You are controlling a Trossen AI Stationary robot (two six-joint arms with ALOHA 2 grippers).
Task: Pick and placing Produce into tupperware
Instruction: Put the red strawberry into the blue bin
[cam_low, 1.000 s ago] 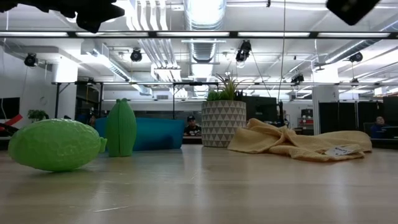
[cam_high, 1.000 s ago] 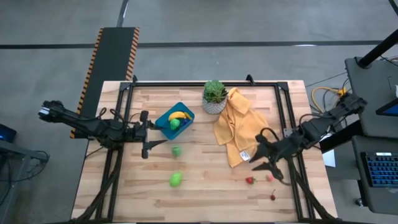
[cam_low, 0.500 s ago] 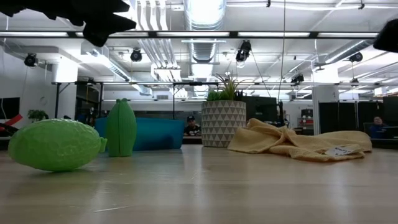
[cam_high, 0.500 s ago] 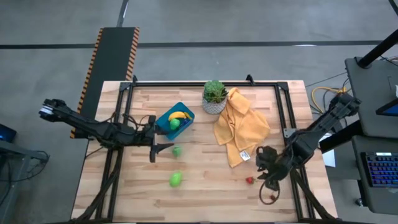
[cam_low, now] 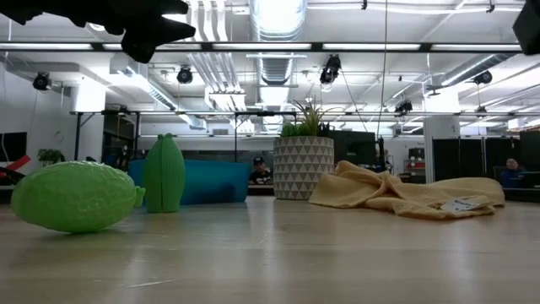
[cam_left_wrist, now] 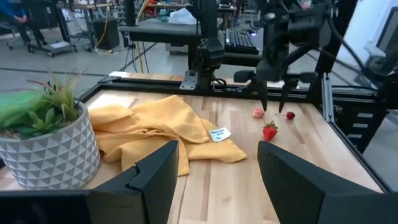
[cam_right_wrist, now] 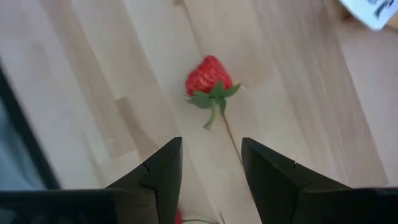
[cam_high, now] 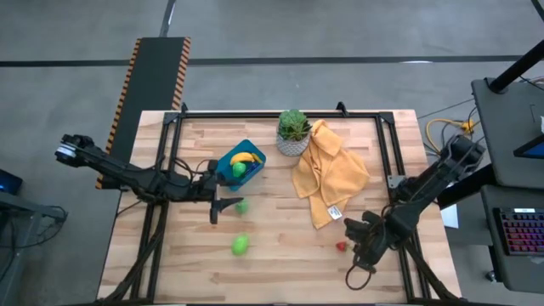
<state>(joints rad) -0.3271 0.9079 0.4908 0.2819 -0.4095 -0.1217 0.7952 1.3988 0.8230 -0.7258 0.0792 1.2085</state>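
From above I see my left gripper [cam_high: 223, 207] beside the blue tupperware [cam_high: 239, 164], which already holds a banana [cam_high: 245, 157]; two green pieces [cam_high: 240, 245] lie on the worktop [cam_high: 280, 263]. At table height the tupperware is half hidden behind them. My left wrist shows open, empty jaws. My right wrist shows open jaws above a strawberry [cam_right_wrist: 208, 78].

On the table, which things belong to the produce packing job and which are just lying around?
Job:
blue tupperware, holding a banana and a green piece
green lime
small green vegetable
strawberry
small red pieces near the right arm

Lying about:
potted plant
yellow cloth
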